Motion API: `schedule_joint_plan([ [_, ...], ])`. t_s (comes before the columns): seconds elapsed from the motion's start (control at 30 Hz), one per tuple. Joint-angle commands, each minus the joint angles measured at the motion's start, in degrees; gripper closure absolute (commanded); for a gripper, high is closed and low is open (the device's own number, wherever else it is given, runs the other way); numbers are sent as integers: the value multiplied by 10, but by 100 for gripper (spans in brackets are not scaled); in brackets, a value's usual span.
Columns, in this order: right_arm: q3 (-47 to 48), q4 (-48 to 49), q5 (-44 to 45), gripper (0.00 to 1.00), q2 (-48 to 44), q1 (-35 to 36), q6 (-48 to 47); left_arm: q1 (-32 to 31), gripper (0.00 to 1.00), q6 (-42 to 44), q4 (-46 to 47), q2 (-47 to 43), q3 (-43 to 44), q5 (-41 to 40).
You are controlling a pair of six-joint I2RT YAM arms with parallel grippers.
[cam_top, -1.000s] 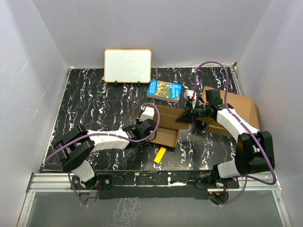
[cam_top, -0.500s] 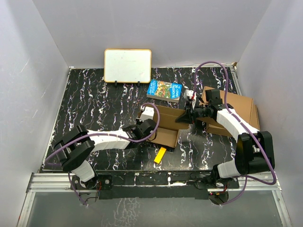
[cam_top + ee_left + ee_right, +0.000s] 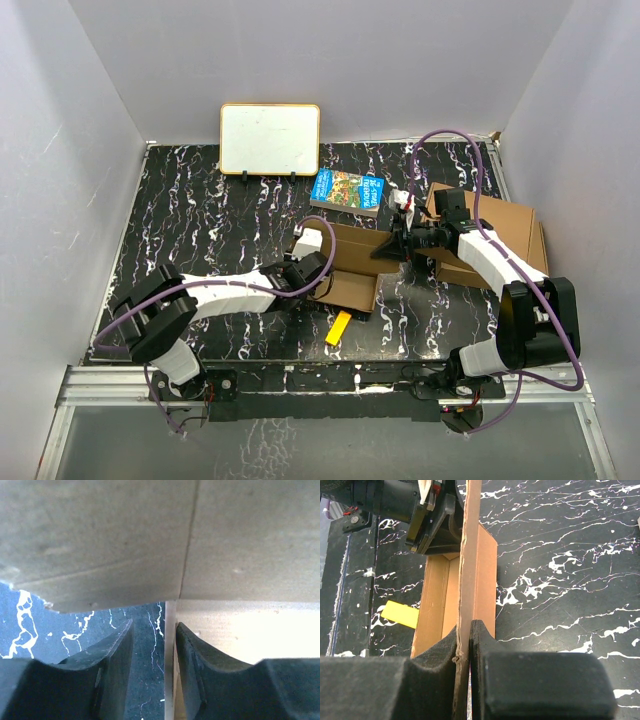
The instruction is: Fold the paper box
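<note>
The right gripper (image 3: pixel 464 632) is clamped narrow on the raw edge of an upright flap of the paper box (image 3: pixel 482 577), a plain brown cardboard die-cut piece; both pads press the sheet with no gap showing. The left gripper (image 3: pixel 152 630) stands partly apart and straddles a thin cardboard wall edge. The wall lies close against the right-hand finger (image 3: pixel 200 670), and dark tabletop shows between it and the other finger, so nothing is gripped. From above, the paper box (image 3: pixel 350 290) lies partly folded near the middle of the black, white-veined tabletop (image 3: pixel 200 220), between the two grippers: the left gripper (image 3: pixel 318 270) at its near-left corner, the right gripper (image 3: pixel 392 247) at its right end. A flat yellow strip (image 3: pixel 340 328) lies just beside the near edge of the box. A colourful printed book (image 3: pixel 347 192) lies just beyond its far edge. A larger brown cardboard box (image 3: pixel 515 225) sits under the right arm by the right wall. A white, yellow-framed board (image 3: pixel 270 138) stands at the back. The widest stretch of tabletop lies left of the paper box, towards the left wall.
</note>
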Motion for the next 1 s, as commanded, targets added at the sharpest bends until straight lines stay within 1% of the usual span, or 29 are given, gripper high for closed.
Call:
schedule_joint_plan([
  [0.0, 2, 22, -19, 92, -1, -3, -15, 0, 66, -34, -49, 2, 20, -11],
  [0.13, 2, 22, -18, 92, 0, -2, -15, 0, 73, -34, -58, 4, 25, -14],
  [0.23, 2, 23, -17, 92, 0, -2, -15, 0, 82, -33, -57, 4, 26, -10],
  [0.3, 3, 22, -17, 92, 0, -3, -15, 0, 85, -34, -55, 4, 24, -10],
  [0.37, 2, 23, -18, 92, 0, -2, -15, 0, 87, -32, -51, 4, 23, -11],
  [0.47, 3, 23, -19, 92, 1, -3, -15, -1, 86, -22, -40, -3, 20, -7],
  [0.5, 3, 22, -19, 92, 2, -2, -15, -1, 85, -18, -36, -7, 19, -4],
  [0.6, 4, 21, -19, 92, 4, -3, -14, -1, 71, -12, -30, -30, 17, 7],
  [0.73, 6, 21, -19, 92, 4, -2, -12, -1, 55, -15, -24, -85, 1, 26],
  [0.87, 8, 20, -18, 92, 3, -2, -11, -1, 45, -16, -12, -169, -29, 69],
  [0.97, 9, 20, -18, 92, 2, -2, -8, -1, 39, -13, 11, -235, -67, 121],
])
